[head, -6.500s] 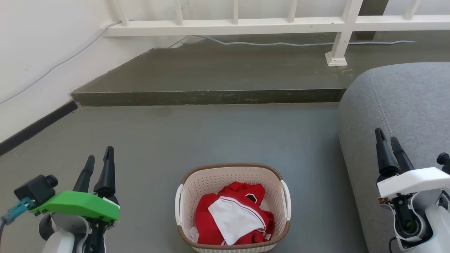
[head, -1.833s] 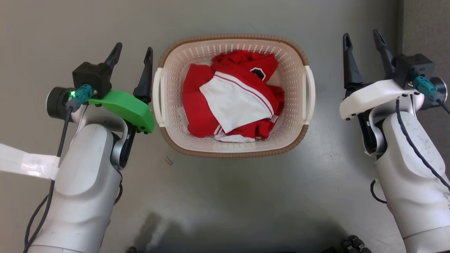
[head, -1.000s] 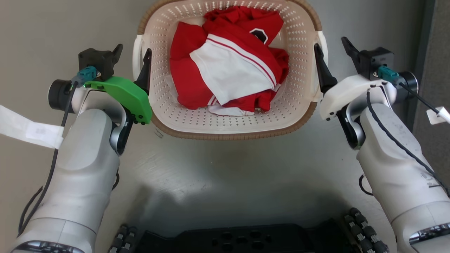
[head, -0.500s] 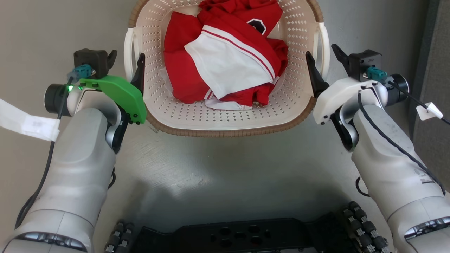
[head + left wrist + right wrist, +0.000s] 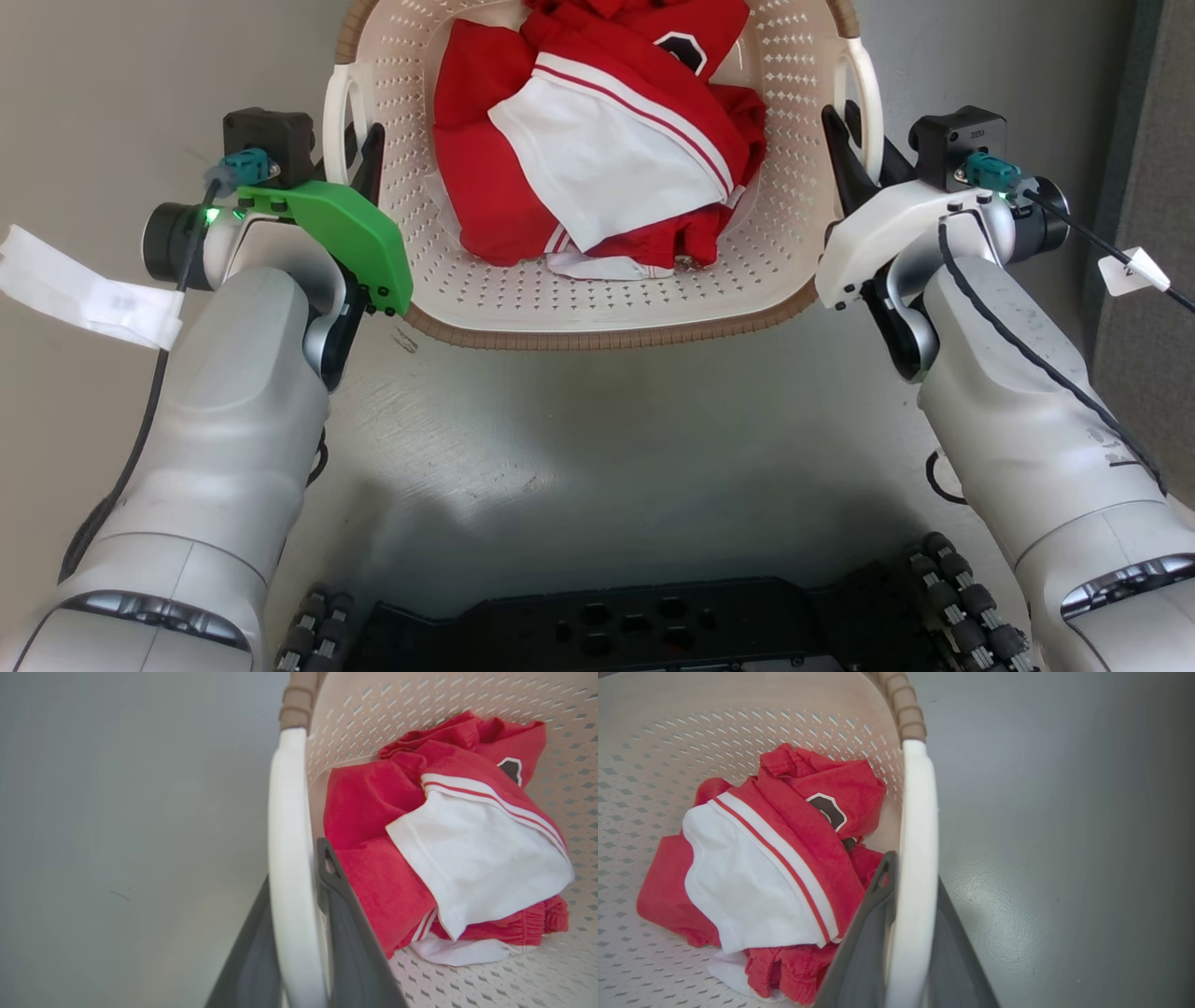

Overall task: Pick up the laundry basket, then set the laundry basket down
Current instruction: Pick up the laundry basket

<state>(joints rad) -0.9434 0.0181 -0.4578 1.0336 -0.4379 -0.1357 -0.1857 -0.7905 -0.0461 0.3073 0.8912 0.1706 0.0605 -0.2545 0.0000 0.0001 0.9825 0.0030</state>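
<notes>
Squarely between the robot's arms, the laundry basket (image 5: 607, 331), loaded with red-and-white clothing (image 5: 597, 149), shows against the grey floor (image 5: 607, 448). The left gripper (image 5: 347, 151) pinches the left white handle (image 5: 289, 858) between narrowed fingers. The right gripper (image 5: 859, 140) clamps the right white handle (image 5: 917, 858) likewise.

Since the earliest picture, the left hand (image 5: 353, 149) and right hand (image 5: 864, 140) have moved from open positions well apart from the laundry basket (image 5: 597, 289) onto its sides. Their fingers, spread half a second ago, now clamp the left handle (image 5: 289, 858) and right handle (image 5: 917, 835) from inside and outside the basket. The head camera has tilted down, so the basket now appears cut off at the top of the head view.
</notes>
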